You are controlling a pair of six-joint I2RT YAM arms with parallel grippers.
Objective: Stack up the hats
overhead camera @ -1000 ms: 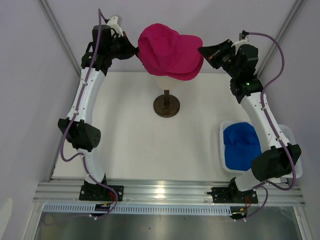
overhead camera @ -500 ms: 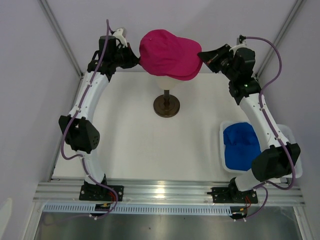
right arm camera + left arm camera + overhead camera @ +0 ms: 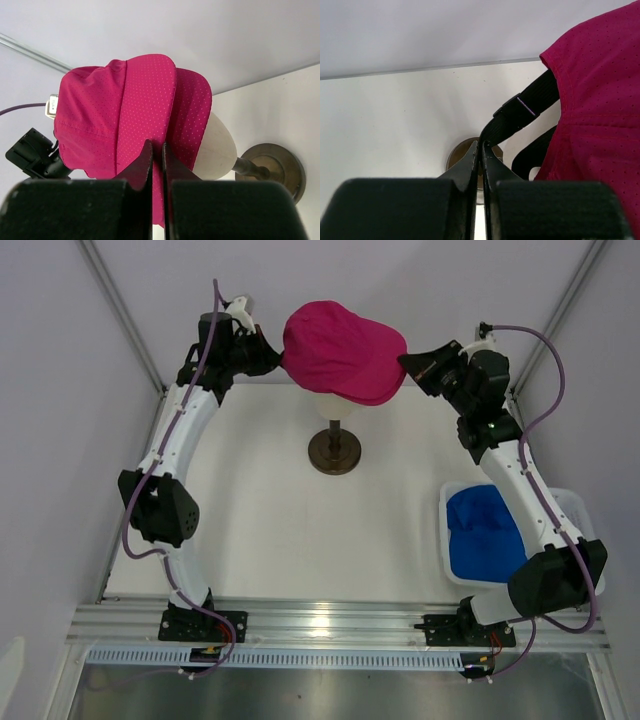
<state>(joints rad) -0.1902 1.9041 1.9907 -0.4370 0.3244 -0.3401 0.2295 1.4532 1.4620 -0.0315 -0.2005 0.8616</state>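
Left gripper [image 3: 268,353]: sitting at the 9 o'clock side of the cap, jaws nearly closed and pinching the black strap [image 3: 520,107] at the cap's back.
Pink cap [image 3: 340,345]: hanging between the two grippers at 12 o'clock on the table [image 3: 250,520], over the mannequin head [image 3: 335,405]. It is covering the head's top, but I cannot tell whether it is resting fully on it.
Stand [image 3: 335,452]: holding the head upright just below the cap, toward 6 o'clock.
Right gripper [image 3: 408,362]: sitting at the cap's 3 o'clock side, jaws nearly closed and clamping the edge of the brim.
Blue cap [image 3: 485,535]: lying in the basket [image 3: 575,502] at about 4 o'clock, well apart from the pink one and not yet stacked.
Risk, strap: the left pinch is catching only a thin band, so a pull toward 9 o'clock could be slipping it free and dropping that side.
Risk, uneven lowering: if one arm is descending faster, the cap could be seating crooked or sliding off the rounded head.
Risk, stand: a sideways tug on the fabric could be tipping the head.
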